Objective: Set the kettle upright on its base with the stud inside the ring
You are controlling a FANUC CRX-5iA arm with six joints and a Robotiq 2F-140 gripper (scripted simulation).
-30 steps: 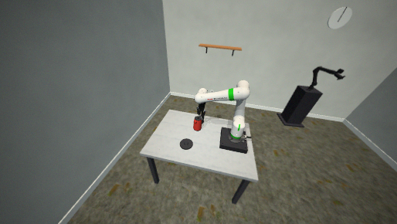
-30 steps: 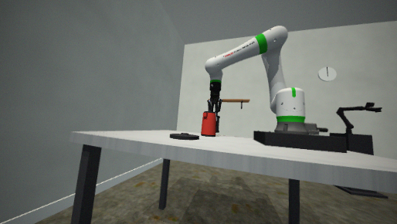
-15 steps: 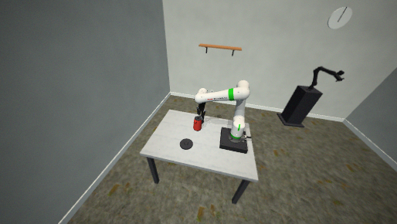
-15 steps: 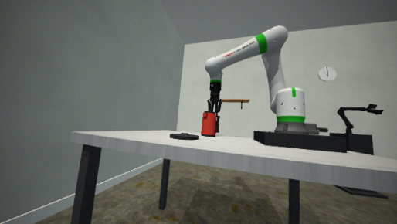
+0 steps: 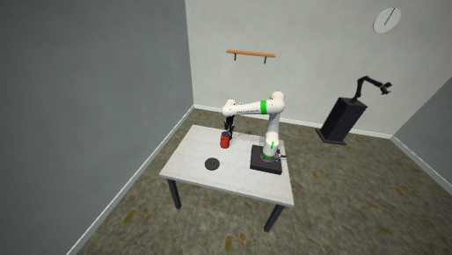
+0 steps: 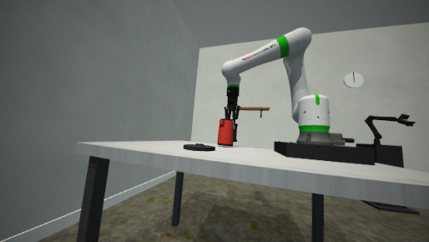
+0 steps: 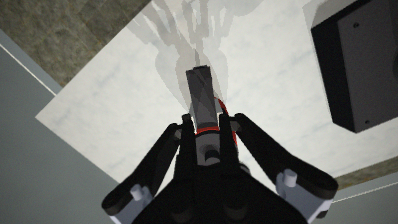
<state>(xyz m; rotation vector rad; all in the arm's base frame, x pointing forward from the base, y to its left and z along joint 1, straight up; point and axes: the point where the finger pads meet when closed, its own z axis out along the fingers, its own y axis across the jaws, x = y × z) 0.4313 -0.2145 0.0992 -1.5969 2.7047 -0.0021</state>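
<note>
The red kettle (image 5: pixel 225 140) stands upright at the far side of the white table, and it also shows in the side view (image 6: pixel 225 132). My gripper (image 5: pixel 228 127) comes straight down on it and is shut on the kettle's top handle, seen as a dark grey bar (image 7: pixel 201 95) between the fingers in the wrist view. The kettle looks just at or barely above the table top. The round black base (image 5: pixel 212 163) lies flat on the table nearer the front left, apart from the kettle; it also shows in the side view (image 6: pixel 199 147).
The arm's black mounting block (image 5: pixel 266 160) sits on the table to the right of the kettle. A wooden shelf (image 5: pixel 251 54) hangs on the back wall. A black pedestal with a small arm (image 5: pixel 343 119) stands on the floor at the right.
</note>
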